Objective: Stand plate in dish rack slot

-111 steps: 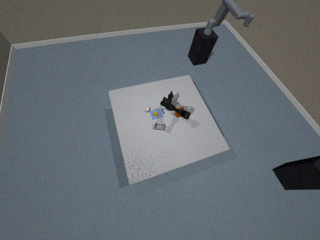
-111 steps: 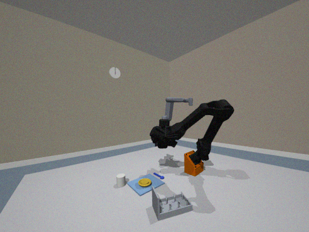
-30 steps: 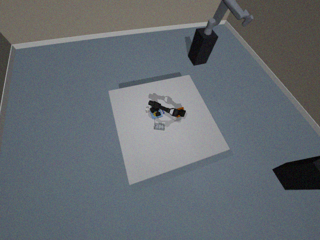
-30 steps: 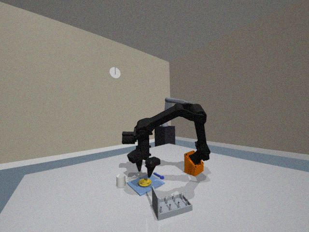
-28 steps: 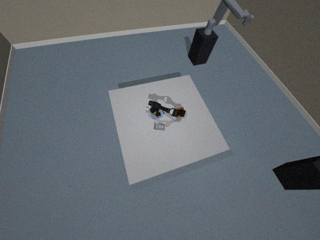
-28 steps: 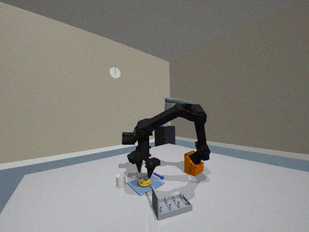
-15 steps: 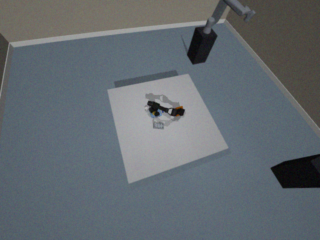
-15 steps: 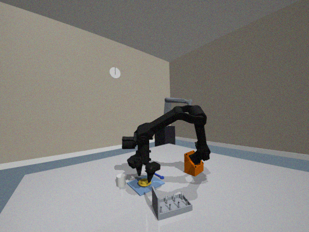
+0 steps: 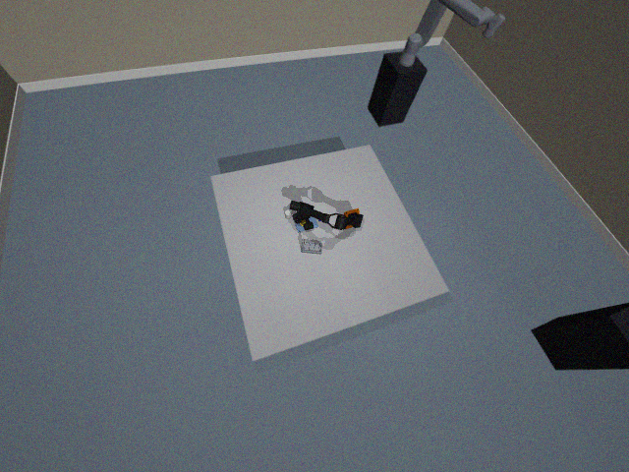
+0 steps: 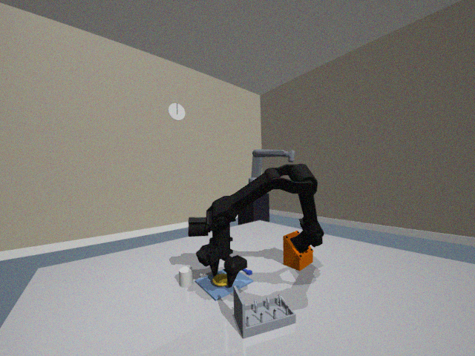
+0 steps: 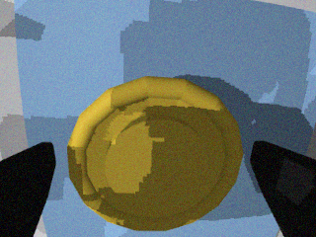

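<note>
Beige and brown walls meet above a blue floor [image 9: 127, 264]; on the nearer wall, high above the jaws, one round white clock [image 10: 177, 111].

Table: one, pale, square-cornered [image 9: 330, 294] [image 10: 115, 306], spread out beneath the jaws.

Arm: one, black [image 9: 319, 215] [image 10: 249, 195], arched over the table from an orange base [image 9: 351, 210] [image 10: 298, 264], which stands well apart from the jaws.

Gripper: one, black [image 9: 305, 224] [image 10: 223, 279] [image 11: 153, 144], pointing downward. Jaws nearly fully open, one finger to either side of the plate, with nothing gripped.

Plate: one, yellow, round, with a raised rim [image 9: 303, 222] [image 10: 220, 280] [image 11: 163, 153]. Lies flat between the open jaws, a narrow gap showing at each side in the wrist view; partly in shadow.

Mat: one, light blue, flat [image 9: 300, 227] [image 10: 217, 293] [image 11: 69, 49], under the plate and directly below the jaws.

Dish rack: one, grey, with a tall end panel and upright pegs [image 9: 311, 251] [image 10: 268, 326]. Stands on the table near the jaws, toward the exterior camera; the plate is outside it.

Cylinder: one, white, upright [image 9: 288, 213] [image 10: 185, 277], near the jaws, beside the mat.

Blue object: one [image 10: 248, 271], partly hidden, near the jaws on the base side.

Background: one grey arm [image 9: 462, 11] [image 10: 272, 153] on a dark pedestal [image 9: 396, 88] [image 10: 257, 207], well beyond the table and jaws.
</note>
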